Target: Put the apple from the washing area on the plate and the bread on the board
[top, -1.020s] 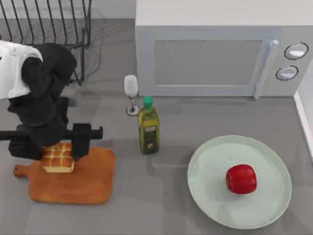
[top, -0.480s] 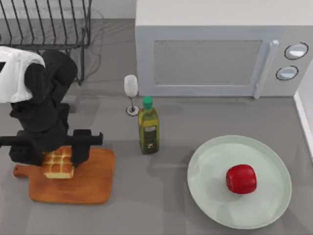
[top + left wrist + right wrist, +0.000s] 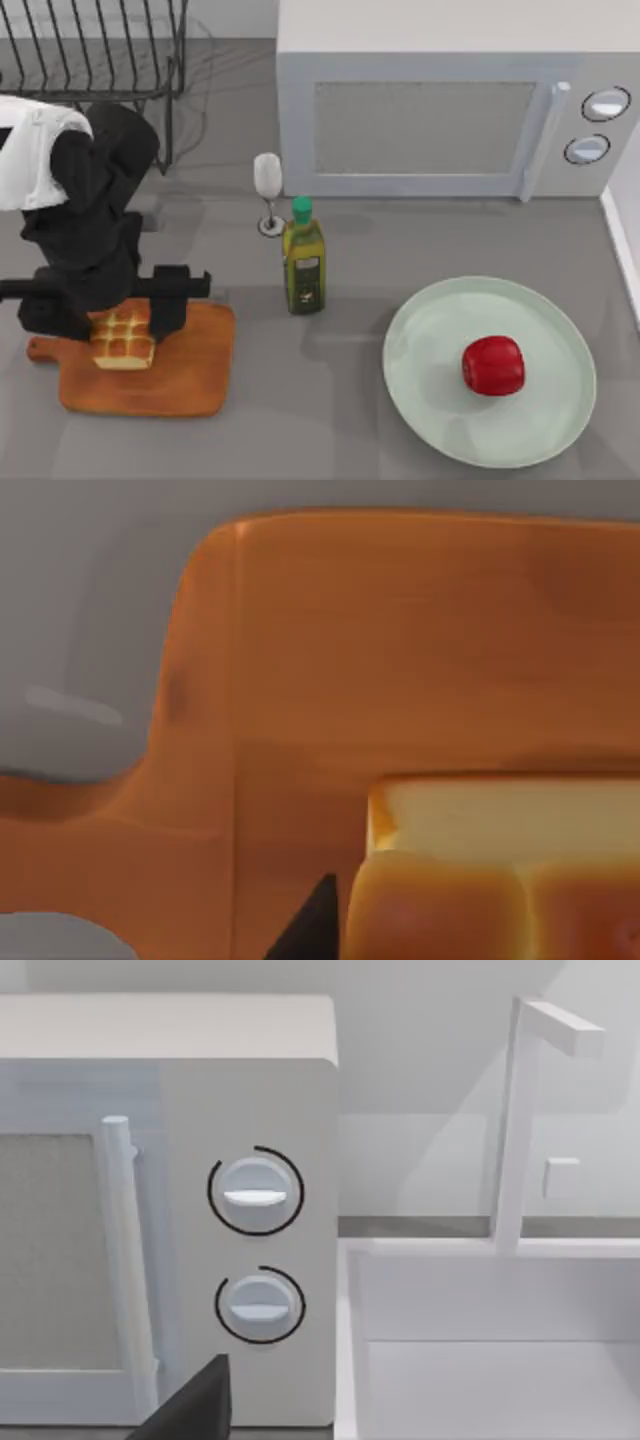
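Left pincer (image 3: 112, 303) low over the board (image 3: 185, 375) near the worktop's left edge, jaws spread wide on either side of the bread (image 3: 124, 341) and apart from its sides, gripping nothing. Bread resting flat on the board's left part, close to the short handle; seen close up in the left wrist view as a golden bumpy top with a pale side (image 3: 500, 820) on orange-brown wood (image 3: 400, 640). Apple (image 3: 493, 365) sitting on the plate (image 3: 430, 330), at about its centre, toward the worktop's front right corner. Oil bottle (image 3: 303, 258) and wine glass (image 3: 268, 190) upright between board and plate, microwave (image 3: 430, 110) along the back edge. Right pincer's state: cannot tell; right wrist view facing the microwave dials (image 3: 255, 1192) and a white sink (image 3: 480, 1360).
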Controlling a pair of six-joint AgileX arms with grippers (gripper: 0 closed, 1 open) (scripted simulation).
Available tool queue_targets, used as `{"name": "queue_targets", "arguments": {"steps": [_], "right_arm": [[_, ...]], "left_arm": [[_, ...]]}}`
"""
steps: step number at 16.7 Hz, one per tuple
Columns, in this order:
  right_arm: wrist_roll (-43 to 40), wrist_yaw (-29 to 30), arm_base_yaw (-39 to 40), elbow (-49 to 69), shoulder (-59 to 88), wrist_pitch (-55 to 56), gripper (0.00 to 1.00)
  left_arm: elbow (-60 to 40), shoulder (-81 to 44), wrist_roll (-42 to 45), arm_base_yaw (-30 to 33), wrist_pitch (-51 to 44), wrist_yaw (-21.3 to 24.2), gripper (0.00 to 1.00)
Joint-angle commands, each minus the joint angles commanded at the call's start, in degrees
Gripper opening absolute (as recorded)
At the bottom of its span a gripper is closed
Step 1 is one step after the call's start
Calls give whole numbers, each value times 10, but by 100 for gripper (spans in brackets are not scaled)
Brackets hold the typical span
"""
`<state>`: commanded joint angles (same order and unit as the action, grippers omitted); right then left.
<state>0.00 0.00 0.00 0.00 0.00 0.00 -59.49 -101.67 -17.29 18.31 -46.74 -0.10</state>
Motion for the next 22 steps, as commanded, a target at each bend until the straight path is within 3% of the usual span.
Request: {"name": "queue_targets", "arguments": {"steps": [2,3,14,18,22], "right_arm": [[0,0,0,0,0,0,100],[0,0,0,0,0,0,100],[0,0,0,0,0,0,100],[0,0,0,0,0,0,100],[0,0,0,0,0,0,100]], "left_arm": [[0,0,0,0,0,0,98],[0,0,0,0,0,0,100],[5,18,7,-2,10,-1,100],[62,123,44,-9,62,-2,100],[172,320,91,-30,139,-1,100]]}}
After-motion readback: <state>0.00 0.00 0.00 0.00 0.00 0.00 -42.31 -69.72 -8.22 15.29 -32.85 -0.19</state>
